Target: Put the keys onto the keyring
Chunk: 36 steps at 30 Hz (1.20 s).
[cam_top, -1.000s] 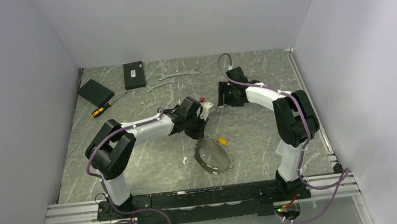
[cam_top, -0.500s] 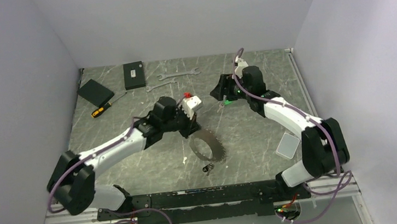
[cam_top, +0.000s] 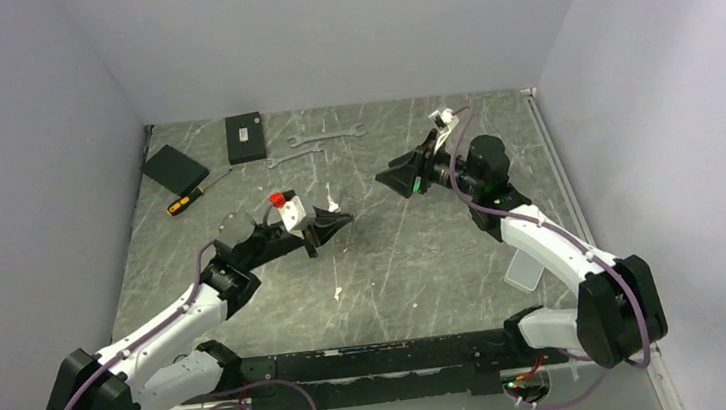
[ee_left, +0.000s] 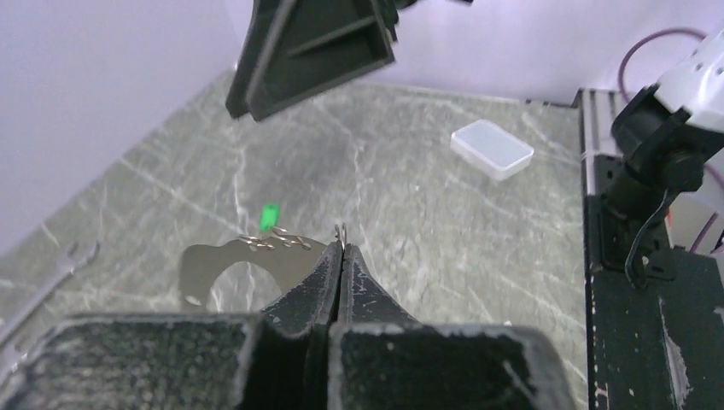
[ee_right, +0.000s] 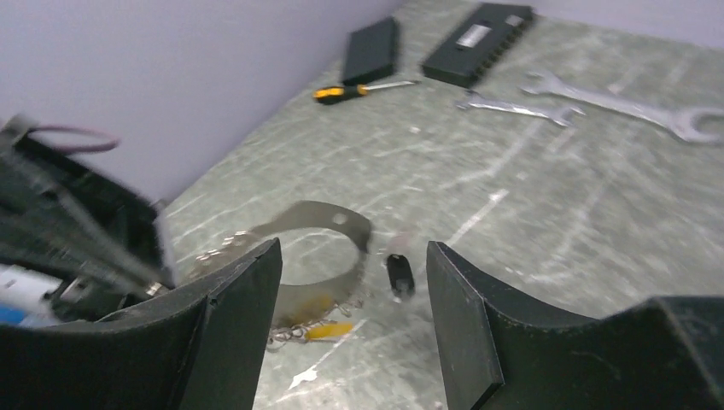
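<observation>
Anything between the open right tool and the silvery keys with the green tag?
Nothing visible. The right tool faces open space; the green-tagged silvery keys lie on the table, apart from the wide silvery metal ring, beyond the shut left tool.

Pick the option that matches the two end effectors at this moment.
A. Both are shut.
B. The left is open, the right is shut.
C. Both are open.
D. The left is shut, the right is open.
D: in the left wrist view the left end effector is pinched fully closed, while the right wrist view shows the right end effector with its jaws standing wide apart.
</observation>
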Motion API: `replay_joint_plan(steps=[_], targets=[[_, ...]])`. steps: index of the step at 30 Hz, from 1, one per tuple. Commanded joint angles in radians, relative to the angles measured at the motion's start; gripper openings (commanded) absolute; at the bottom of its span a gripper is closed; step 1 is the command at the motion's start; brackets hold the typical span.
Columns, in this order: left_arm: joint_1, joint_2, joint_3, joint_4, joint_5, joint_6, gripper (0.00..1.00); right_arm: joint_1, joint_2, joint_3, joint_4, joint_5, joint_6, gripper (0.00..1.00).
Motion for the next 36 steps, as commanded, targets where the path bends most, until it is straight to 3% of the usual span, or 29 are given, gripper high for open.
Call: replay_joint_plan(steps=[1,7,15,24,36], targets=[[0.029,-0.017,0.016,0.244,0.144,-0.097,0.0,0.055,-0.078,-0.021,0.204,-0.219,-0.024,0.66],[0.09,-0.003,0.009,0.46,0.231,-0.277,0.0,0.102,-0.159,-0.056,0.271,-0.329,-0.021,0.64],[0.14,0.049,-0.016,0.719,0.319,-0.471,0.0,0.115,-0.303,-0.097,0.277,-0.372,-0.011,0.48],[0.142,0.164,-0.026,0.98,0.336,-0.587,0.0,0.189,-0.231,-0.055,0.317,-0.372,-0.029,0.45],[0.141,0.208,-0.028,1.031,0.354,-0.61,0.0,0.274,-0.207,0.014,0.192,-0.317,-0.136,0.35]])
